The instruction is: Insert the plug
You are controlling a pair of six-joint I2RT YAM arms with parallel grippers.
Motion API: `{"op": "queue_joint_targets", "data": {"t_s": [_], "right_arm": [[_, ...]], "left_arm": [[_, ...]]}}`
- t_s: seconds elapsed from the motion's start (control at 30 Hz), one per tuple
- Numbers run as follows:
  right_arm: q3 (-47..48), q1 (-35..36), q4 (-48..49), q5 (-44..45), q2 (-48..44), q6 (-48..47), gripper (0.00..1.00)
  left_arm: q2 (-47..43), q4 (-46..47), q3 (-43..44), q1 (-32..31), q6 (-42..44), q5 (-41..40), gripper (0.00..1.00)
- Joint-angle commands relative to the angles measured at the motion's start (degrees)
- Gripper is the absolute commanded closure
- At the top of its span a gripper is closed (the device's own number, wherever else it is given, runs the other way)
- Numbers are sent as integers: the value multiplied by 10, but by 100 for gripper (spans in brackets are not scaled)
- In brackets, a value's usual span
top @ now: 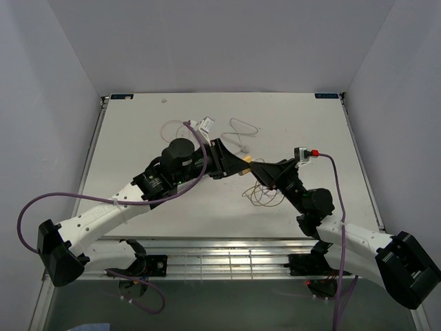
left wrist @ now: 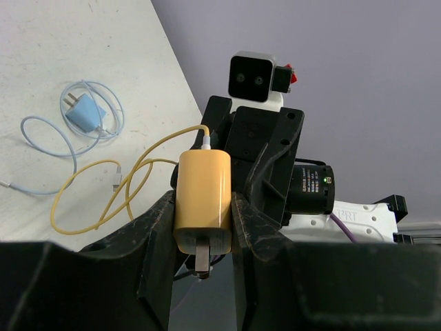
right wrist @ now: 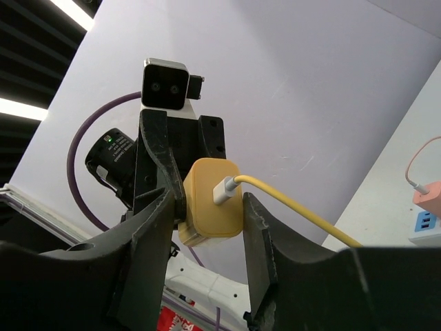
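The left gripper is pinched on the yellow charger, one finger against each side. It holds the charger above the middle of the table, prongs towards the left wrist camera. The right gripper faces it from the right with its fingers spread to either side of the same charger. They sit so close to it that I cannot tell whether they press it or only flank it. The white plug sits in the charger's face between those fingers, and neither finger touches it. From the plug the yellow cable drops to the table and lies in loose loops just near of the two grippers. Seen from the left wrist, the right gripper's body and wrist camera stand directly behind the charger and block the view past it. Further out, a blue charger lies on the table inside its own coiled pale blue cable, well apart from the yellow loops. An orange charger with a pinkish lead stands at the right edge of the right wrist view, beside a small white part with blue openings. The table is white and matt, with metal rails along its near edge, and plain pale grey-lilac walls close it in on the left, right and far sides. Counted: two arms, two grippers, three chargers (yellow, blue, orange), three leads, and one plug in the yellow charger.
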Motion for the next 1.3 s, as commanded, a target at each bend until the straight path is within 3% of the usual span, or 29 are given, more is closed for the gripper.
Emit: {"op": "queue_joint_targets", "data": {"t_s": [0.0,0.17,0.5,0.87,0.93,1.1,1.2,1.27], "right_arm": [[21,11,63,19,10,11,56],[23,15,92,27,20,19,63],[35,18,127,50,26,38,63],[65,18,102,25,38,38,62],[69,18,102,21,39,33,67],[82,19,82,1,37,17,92],[80,19,79,-8,31,-2,92],[78,20,80,-11,26,-14,92]], "left_arm": [[-9,25,3,-12,14,2,100],[-7,29,3,-19,21,4,100],[-18,42,-14,-26,17,-8,100],[-25,36,-14,-29,28,-24,100],[-16,23,-8,-32,30,-29,100],[8,-34,24,-35,35,-80,100],[18,-59,41,-35,22,-96,100],[19,-60,47,-35,18,-113,91]]}}
